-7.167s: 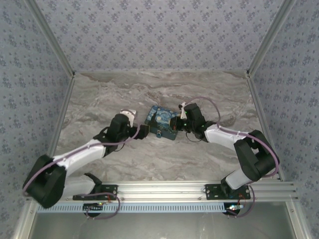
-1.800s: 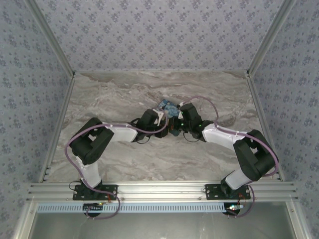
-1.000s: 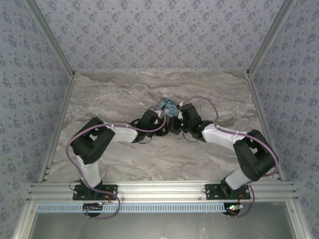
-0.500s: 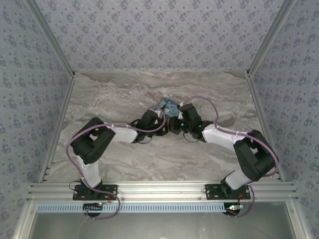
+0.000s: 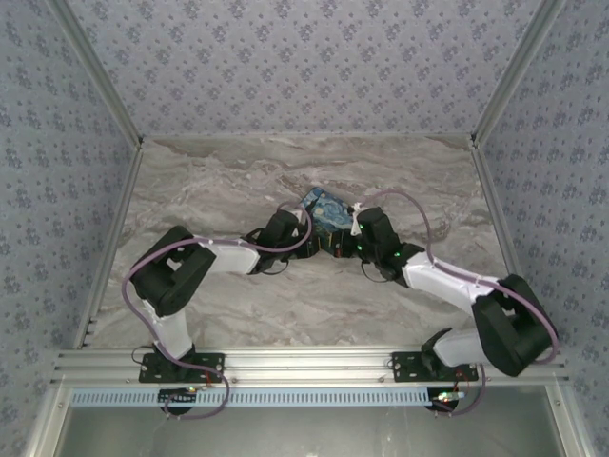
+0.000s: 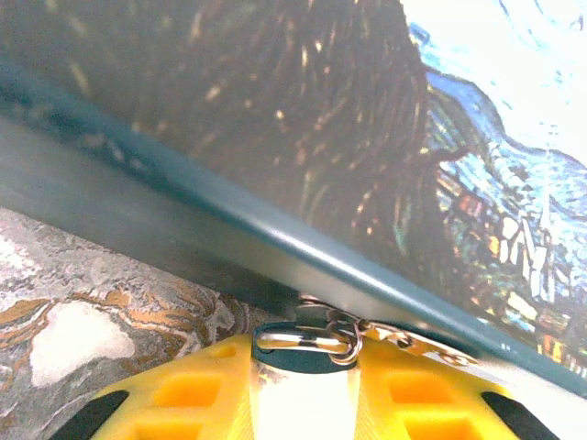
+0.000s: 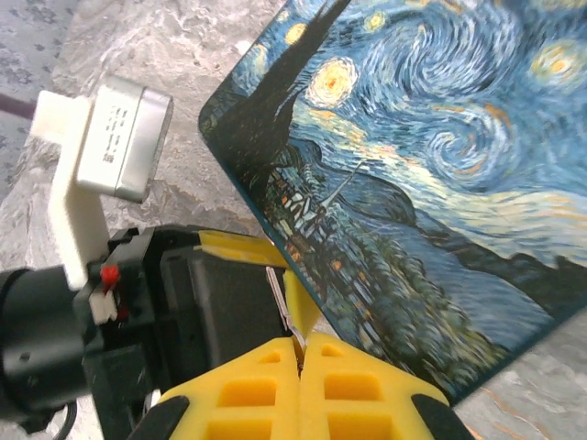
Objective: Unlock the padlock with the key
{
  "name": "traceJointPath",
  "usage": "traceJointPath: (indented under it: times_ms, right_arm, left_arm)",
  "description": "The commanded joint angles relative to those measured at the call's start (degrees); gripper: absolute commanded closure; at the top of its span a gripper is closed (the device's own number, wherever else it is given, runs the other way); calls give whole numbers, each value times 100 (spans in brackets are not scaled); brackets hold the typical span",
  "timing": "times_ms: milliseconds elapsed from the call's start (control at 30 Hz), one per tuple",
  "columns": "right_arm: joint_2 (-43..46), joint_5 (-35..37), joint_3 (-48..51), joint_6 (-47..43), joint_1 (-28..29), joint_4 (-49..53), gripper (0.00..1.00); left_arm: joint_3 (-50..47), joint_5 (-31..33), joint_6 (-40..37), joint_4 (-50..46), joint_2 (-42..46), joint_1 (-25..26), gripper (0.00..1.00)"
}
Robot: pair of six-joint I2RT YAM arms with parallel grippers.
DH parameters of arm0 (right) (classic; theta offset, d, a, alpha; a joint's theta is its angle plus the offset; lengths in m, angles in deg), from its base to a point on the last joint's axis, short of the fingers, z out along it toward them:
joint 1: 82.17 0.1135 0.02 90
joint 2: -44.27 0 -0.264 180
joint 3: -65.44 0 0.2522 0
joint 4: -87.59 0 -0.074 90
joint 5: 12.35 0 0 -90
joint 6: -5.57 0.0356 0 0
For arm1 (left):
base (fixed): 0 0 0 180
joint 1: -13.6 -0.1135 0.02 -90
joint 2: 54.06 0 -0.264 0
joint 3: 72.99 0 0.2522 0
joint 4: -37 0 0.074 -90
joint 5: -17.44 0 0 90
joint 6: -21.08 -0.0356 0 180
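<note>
My left tool [image 6: 303,368] is narrowed onto the tiny blue padlock with a thin silvery shackle [image 6: 303,346], I judge to steady it by the edge of the swirly blue-and-yellow painted box [image 7: 413,183] on the marble worktop [image 5: 209,181]. My right tool [image 7: 300,346] is pinched shut on the thin silvery key [image 7: 280,291], angled toward it.
</note>
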Motion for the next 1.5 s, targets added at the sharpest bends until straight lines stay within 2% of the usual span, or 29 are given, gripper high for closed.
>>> traceJointPath:
  times_ms: [0, 167, 300, 867, 1467]
  right_arm:
    - [485, 220, 401, -491, 41, 26, 99]
    - [1094, 360, 1056, -853, 208, -105, 99]
    - [1242, 477, 1309, -1141, 389, -242, 99]
    - [109, 825, 1681, -2141, 681, -1910, 99]
    - [-724, 1690, 1645, -2720, 970, -2746, 99]
  left_arm:
    - [-24, -58, 239, -17, 366, -15, 75]
    - [41, -92, 422, -269, 543, -14, 75]
    - [104, -188, 633, -331, 552, -13, 75]
    - [240, -720, 1451, -193, 596, -68, 76]
    - [246, -998, 2058, -130, 669, -115, 77]
